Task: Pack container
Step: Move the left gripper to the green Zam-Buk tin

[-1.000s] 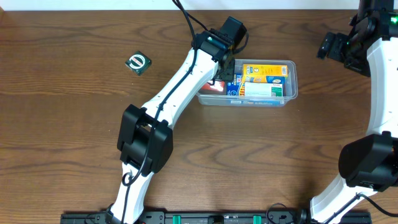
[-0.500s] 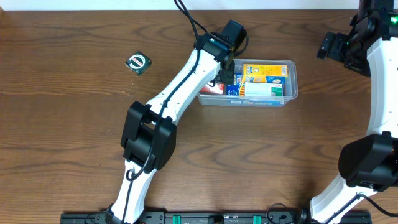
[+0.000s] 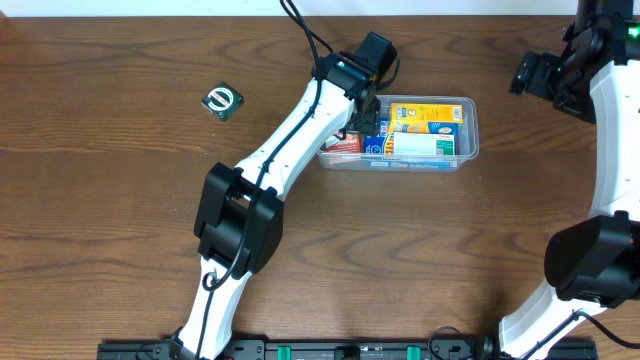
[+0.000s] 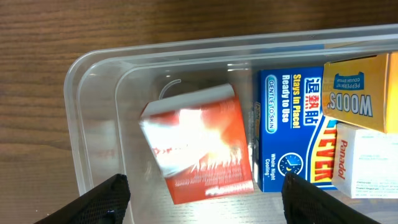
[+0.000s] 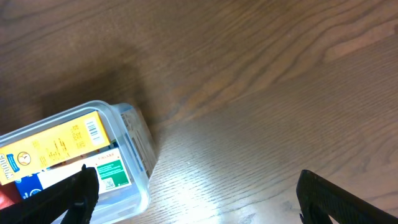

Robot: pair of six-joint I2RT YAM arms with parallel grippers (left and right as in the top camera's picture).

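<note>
The container [image 3: 470, 140] is a clear plastic tub right of the table's centre. It holds a blue box [image 3: 378, 140], a yellow box [image 3: 425, 113] and a white box [image 3: 420, 147]. My left gripper [image 3: 365, 115] hovers over its left end. In the left wrist view the left gripper [image 4: 204, 186] is open, and a red box [image 4: 199, 146], blurred, sits below and free of both fingers, inside the container [image 4: 93, 62] beside the blue box [image 4: 289, 124]. My right gripper [image 5: 196, 177] is open over bare wood, next to the container's [image 5: 140, 155] right end.
A small dark green square packet [image 3: 222, 100] with a round white mark lies on the wooden table at the far left. The right arm [image 3: 535, 75] is raised at the back right corner.
My left gripper's jaws have spread wider and the red box has come free of them, settling in the container's left end. The right arm has not moved.
</note>
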